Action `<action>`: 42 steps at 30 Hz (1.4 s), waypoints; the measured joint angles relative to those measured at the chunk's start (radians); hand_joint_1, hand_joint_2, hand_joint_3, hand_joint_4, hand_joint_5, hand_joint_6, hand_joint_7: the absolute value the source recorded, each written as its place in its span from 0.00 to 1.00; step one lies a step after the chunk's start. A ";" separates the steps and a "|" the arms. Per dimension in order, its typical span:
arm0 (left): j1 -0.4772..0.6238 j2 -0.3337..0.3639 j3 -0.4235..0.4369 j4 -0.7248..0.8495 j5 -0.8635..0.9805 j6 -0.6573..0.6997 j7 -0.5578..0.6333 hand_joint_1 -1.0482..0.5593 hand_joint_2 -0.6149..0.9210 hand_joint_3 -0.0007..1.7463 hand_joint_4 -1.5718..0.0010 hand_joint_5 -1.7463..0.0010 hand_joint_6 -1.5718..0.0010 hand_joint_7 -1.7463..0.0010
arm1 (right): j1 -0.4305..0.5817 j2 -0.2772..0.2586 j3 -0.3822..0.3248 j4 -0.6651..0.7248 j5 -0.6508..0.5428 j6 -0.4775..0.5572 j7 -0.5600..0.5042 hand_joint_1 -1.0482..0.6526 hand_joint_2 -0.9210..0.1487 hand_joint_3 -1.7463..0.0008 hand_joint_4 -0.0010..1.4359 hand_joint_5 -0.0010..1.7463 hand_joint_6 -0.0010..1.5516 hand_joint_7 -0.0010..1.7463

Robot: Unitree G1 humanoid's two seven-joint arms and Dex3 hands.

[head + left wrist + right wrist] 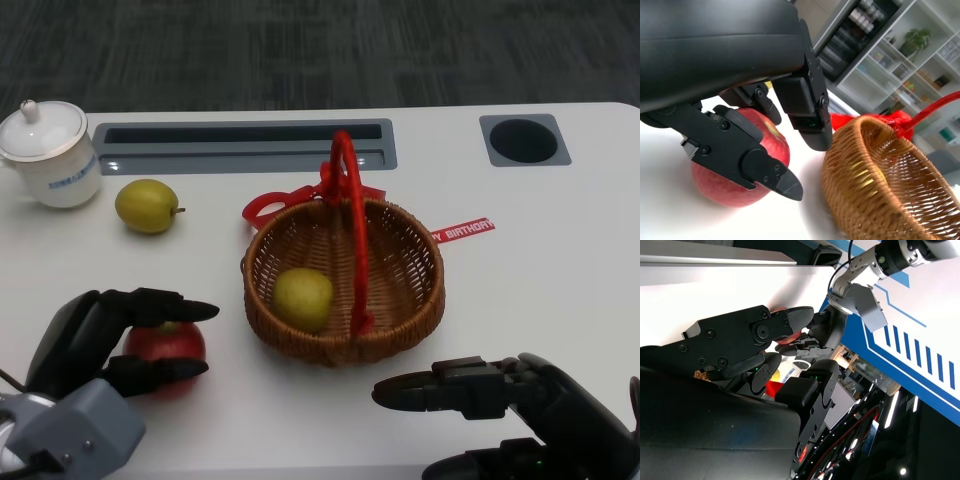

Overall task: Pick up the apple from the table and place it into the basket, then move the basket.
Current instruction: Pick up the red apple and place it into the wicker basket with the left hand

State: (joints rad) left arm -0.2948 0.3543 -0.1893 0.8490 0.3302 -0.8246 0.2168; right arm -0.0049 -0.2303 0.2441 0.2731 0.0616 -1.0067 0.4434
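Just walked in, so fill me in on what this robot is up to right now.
The robot's left hand is wrapped around a red apple that sits on the white table, fingers above and below it. Right beside it stands a round brown wicker basket with a red handle, already holding a yellow-green fruit. The right hand hovers near the basket's front, holding nothing. A second yellow-green fruit and a white lidded cup sit farther back.

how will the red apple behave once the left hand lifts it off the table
The red apple looks round and smooth, so it may roll or slip if the left hand grips loosely. It seems firm, not floppy, and should keep its shape. The fingers wrap its sides, which probably steadies it.
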 measured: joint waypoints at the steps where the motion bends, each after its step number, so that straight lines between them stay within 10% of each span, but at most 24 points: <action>1: 0.013 -0.005 0.011 -0.037 0.010 -0.006 0.020 0.61 0.90 0.00 0.14 0.97 0.27 0.99 | 0.000 0.000 0.000 0.000 0.001 0.000 0.000 0.37 0.00 0.95 0.57 0.00 0.48 0.00; 24: 0.035 -0.051 0.079 -0.181 0.106 -0.034 0.132 0.60 0.90 0.00 0.13 0.98 0.27 1.00 | -0.001 0.002 0.002 0.004 0.000 -0.003 0.000 0.38 0.00 0.94 0.57 0.00 0.48 0.00; 42: 0.014 -0.143 0.081 -0.454 -0.031 0.011 -0.065 0.57 0.90 0.00 0.14 0.99 0.25 0.99 | -0.013 0.017 0.002 0.020 -0.004 -0.013 0.000 0.38 0.00 0.94 0.57 0.00 0.49 0.00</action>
State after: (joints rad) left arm -0.2812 0.2117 -0.1082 0.3949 0.2988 -0.8134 0.1520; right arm -0.0181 -0.2133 0.2460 0.2928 0.0579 -1.0192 0.4435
